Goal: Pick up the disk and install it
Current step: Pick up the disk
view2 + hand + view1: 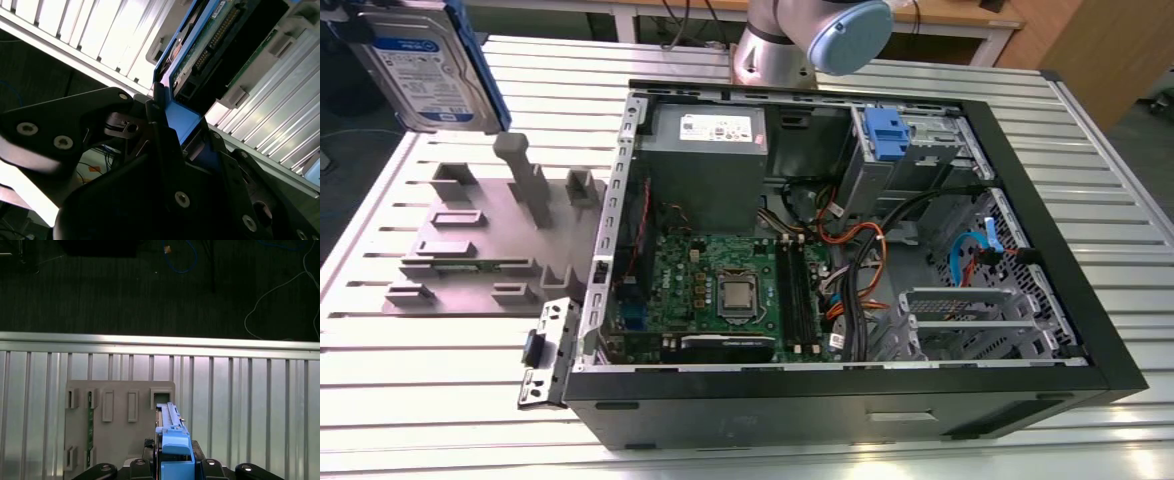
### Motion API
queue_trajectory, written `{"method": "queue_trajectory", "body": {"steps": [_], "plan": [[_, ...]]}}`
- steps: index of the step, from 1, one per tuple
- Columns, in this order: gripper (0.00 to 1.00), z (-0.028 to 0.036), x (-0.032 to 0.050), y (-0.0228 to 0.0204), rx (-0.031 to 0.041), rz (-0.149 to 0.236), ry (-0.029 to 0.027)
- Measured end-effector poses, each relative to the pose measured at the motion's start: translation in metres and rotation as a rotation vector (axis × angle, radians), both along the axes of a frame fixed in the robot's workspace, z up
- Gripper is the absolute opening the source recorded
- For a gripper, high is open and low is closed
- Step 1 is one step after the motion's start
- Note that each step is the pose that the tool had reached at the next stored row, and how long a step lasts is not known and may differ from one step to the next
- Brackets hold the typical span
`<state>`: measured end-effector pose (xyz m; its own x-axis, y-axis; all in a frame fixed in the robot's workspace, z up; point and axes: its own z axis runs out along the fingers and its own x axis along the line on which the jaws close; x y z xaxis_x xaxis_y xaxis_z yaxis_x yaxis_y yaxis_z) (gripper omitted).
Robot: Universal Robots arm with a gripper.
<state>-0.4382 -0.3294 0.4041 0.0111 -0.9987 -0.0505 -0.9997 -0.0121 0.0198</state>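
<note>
Gripper (pixel 182 125) clamped on disk (pixel 424 62) at blue rail frame. Disk held upright, clear above table (pixel 440 350) corner, over grey fixture (pixel 480 240). Judged rigid, fairly heavy, shock-sensitive. Frame edges are the safest hold.

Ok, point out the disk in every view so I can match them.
Exterior view: the disk hangs raised at the exterior view's far upper left, label facing the camera.
Second wrist view: the disk's circuit-board side shows, its blue rail clamped in the tool.
First wrist view: the disk is edge-on, over the grey slotted holder.
Shared landmark: the ribbed metal table.
</note>
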Motion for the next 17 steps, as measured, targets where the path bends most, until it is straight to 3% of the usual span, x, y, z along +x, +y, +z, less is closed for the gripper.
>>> {"method": "queue_trajectory", "body": {"steps": [17], "plan": [[0.37, 0.0084, 0.0000, 0.0000, 0.0000, 0.000, 0.0000]]}}
